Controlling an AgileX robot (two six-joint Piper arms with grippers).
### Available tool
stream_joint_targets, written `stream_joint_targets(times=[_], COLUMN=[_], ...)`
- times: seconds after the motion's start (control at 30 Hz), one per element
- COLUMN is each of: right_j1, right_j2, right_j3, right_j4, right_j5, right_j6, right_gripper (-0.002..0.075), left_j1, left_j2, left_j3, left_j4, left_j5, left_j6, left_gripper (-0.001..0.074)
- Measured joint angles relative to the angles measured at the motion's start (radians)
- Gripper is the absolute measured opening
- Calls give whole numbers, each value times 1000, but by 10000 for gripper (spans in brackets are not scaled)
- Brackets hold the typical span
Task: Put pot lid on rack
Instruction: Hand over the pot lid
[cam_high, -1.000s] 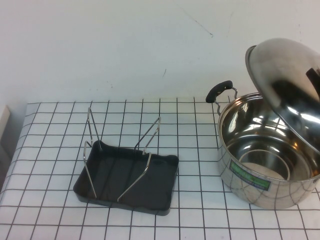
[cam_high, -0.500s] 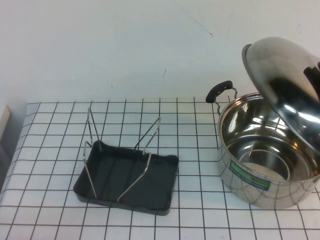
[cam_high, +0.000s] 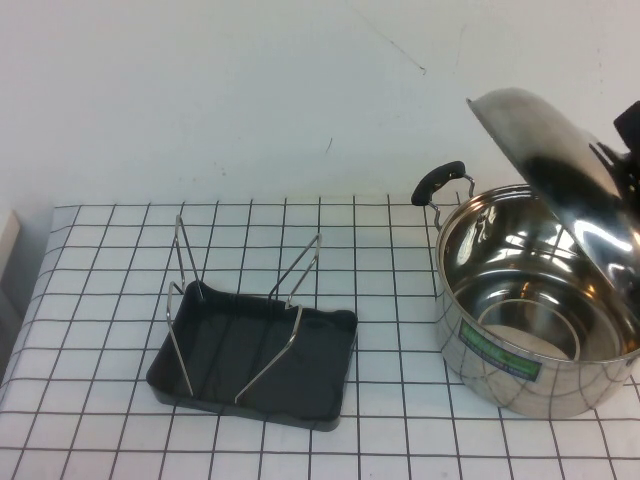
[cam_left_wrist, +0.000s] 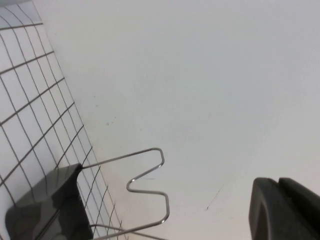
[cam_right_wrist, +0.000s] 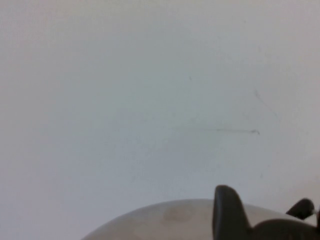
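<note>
**A:** High view first: where is the pot lid (cam_high: 555, 190)?

**B:** It is up in the air, steeply tilted, above the open steel pot (cam_high: 535, 310) at the right side of the checked surface (cam_high: 400, 250). Its lower edge hangs over the pot's mouth.

**A:** And the right gripper (cam_high: 628, 150)?

**B:** Just a dark shape at the right edge, against the lid's upper face. Its fingers are clamped on the knob. In the right wrist view a dark finger (cam_right_wrist: 227, 212) stands over the pale curve of the lid (cam_right_wrist: 165, 220).

**A:** The rack (cam_high: 255, 355)?

**B:** On the surface, left of the pot and well apart from it, wire supports upright.

**A:** The left gripper?

**B:** Only a dark piece of it (cam_left_wrist: 287, 210) shows in the left wrist view, near the rack's wire loop (cam_left_wrist: 145, 185). Its fingers are shut on nothing.
</note>
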Motion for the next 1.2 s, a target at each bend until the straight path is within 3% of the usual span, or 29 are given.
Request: stream_joint_targets(times=[0.2,0.33,0.5,0.63,0.77,0.9,1.2], right_j1=[0,0,0,0,0,0,0], right_j2=[126,204,296,350,385,407,413], right_j3=[0,0,0,0,0,0,0], right_j4=[-14,-77,-139,-185,-248,-283,-318], right_j5=[-26,-174,-456,-510,-516,-516,-517], right_j6=[291,374,418,450,454,396,71], right_gripper=[336,336,336,336,336,336,336], left_j1=[0,0,0,0,0,0,0], left_j2=[0,0,8,98,308,583,994], left_j3=[0,0,-72,-213,-353,-505,-832], left_j4=[-36,-36,-65,-255,-466,-524,-525], left_j5=[41,83,262,402,590,784,963], left_j6=[36,93,351,693,1066,1327,1492], left_gripper=[-3,-3,-3,-3,-3,29,69])
